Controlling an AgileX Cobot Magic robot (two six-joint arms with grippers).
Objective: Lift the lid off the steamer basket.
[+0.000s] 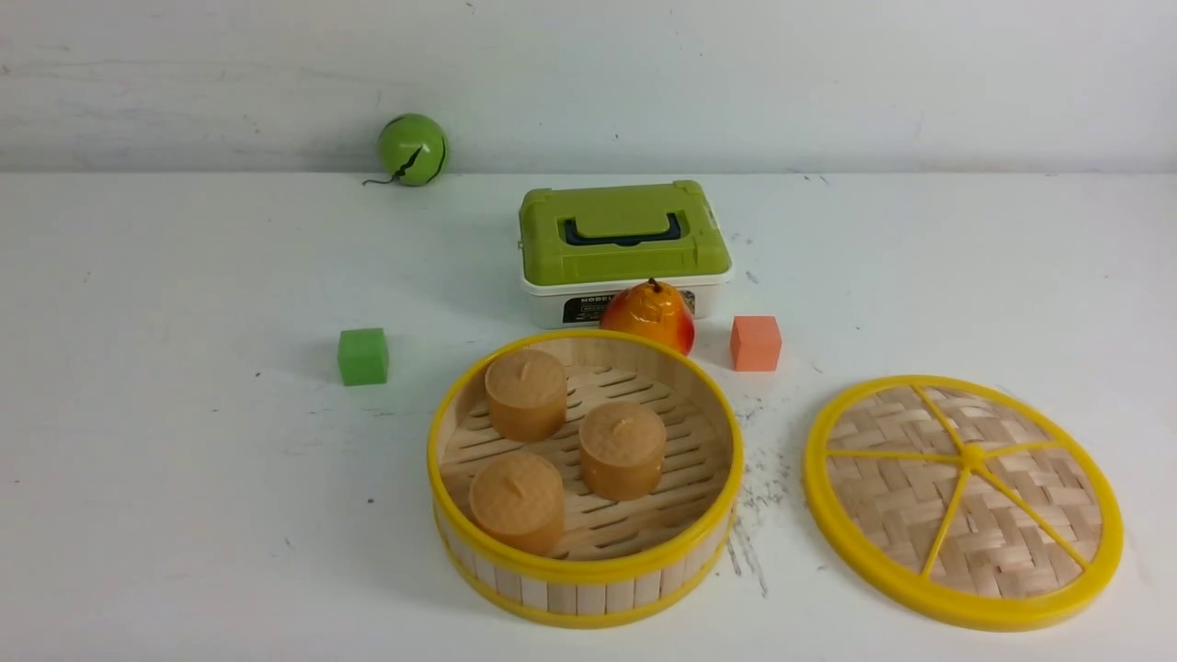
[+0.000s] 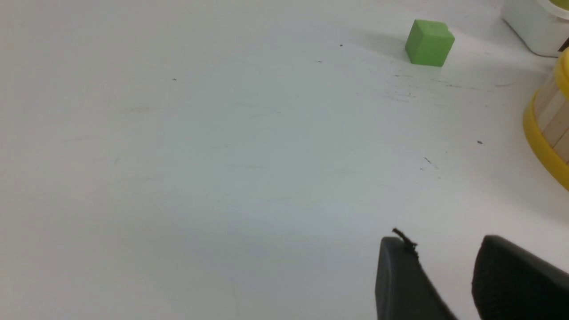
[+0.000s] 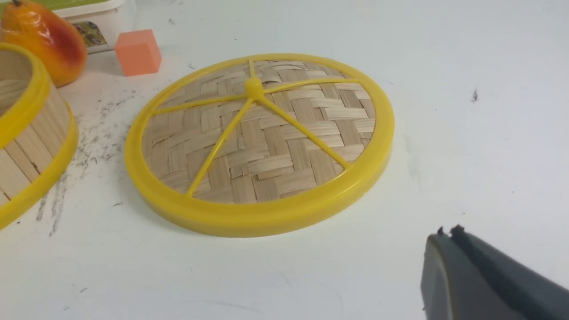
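The lid (image 1: pixel 964 501) lies flat on the bench (image 1: pixel 184 460), at 3 o'clock from the open steamer basket (image 1: pixel 585 570), apart from it. The right claw (image 3: pixel 449 235) is closed on nothing near the lid; the left claw (image 2: pixel 444 266) stands parted, empty

Bright, even light falls from overhead on the white table (image 1: pixel 184 460), washing it pale. Shadows are soft and short, faint beside the green cube (image 2: pixel 429 43). No hard glare. The wrist views are slightly soft, their near foregrounds blurred.
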